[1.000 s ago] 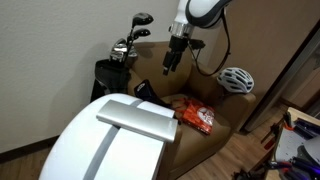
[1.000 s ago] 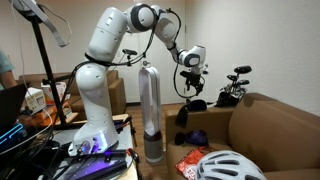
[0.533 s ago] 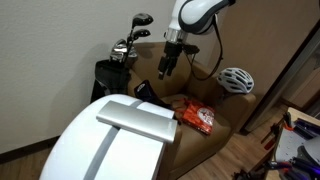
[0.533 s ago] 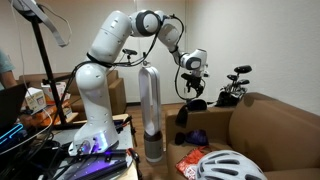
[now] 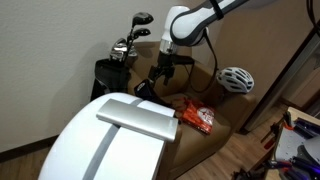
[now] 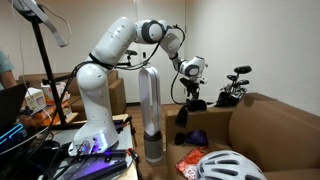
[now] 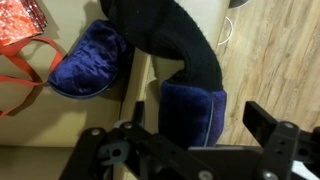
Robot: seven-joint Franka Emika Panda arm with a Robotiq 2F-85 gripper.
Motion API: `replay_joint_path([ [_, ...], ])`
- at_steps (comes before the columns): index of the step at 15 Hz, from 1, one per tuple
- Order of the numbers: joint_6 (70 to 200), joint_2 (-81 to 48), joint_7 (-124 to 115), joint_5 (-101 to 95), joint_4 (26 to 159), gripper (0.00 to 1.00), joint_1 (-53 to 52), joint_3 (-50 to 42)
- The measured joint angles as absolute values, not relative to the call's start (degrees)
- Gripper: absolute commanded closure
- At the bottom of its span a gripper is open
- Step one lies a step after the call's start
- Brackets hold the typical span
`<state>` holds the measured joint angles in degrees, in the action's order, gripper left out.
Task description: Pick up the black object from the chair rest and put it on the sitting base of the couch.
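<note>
The black object [image 7: 170, 45] is a long dark piece of fabric lying over the brown couch's arm rest [image 5: 150, 97]; it also shows in an exterior view [image 5: 143, 90]. In the wrist view a blue padded piece [image 7: 195, 112] lies just below it. My gripper [image 7: 199, 118] is open, its fingers [image 7: 265, 122] standing either side of the blue piece, close above the arm rest. In both exterior views the gripper [image 5: 159, 77] [image 6: 192, 97] hangs just over the arm rest. The couch seat [image 5: 215, 128] is to the right.
A red snack bag [image 5: 197, 118] lies on the seat, with a blue slipper [image 7: 90, 62] beside it. A white helmet [image 5: 236, 78] rests on the far arm. Golf clubs [image 5: 130, 45] stand behind the couch. A white tower fan [image 5: 120, 135] stands in front. Wooden floor [image 7: 275, 50] lies beyond the arm rest.
The arm has come down and moved toward the arm rest, bringing the open gripper from higher up to just over the black object.
</note>
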<state>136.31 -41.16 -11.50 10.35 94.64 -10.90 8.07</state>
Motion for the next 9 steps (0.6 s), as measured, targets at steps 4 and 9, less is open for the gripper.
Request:
replay_joint_path([
  [4, 138.58, -45.87, -18.28, 10.65, 91.45, 0.0, -12.31, 6.79],
  [9, 140.47, -53.05, -19.47, 10.26, 86.33, 0.24, -13.51, 5.58],
])
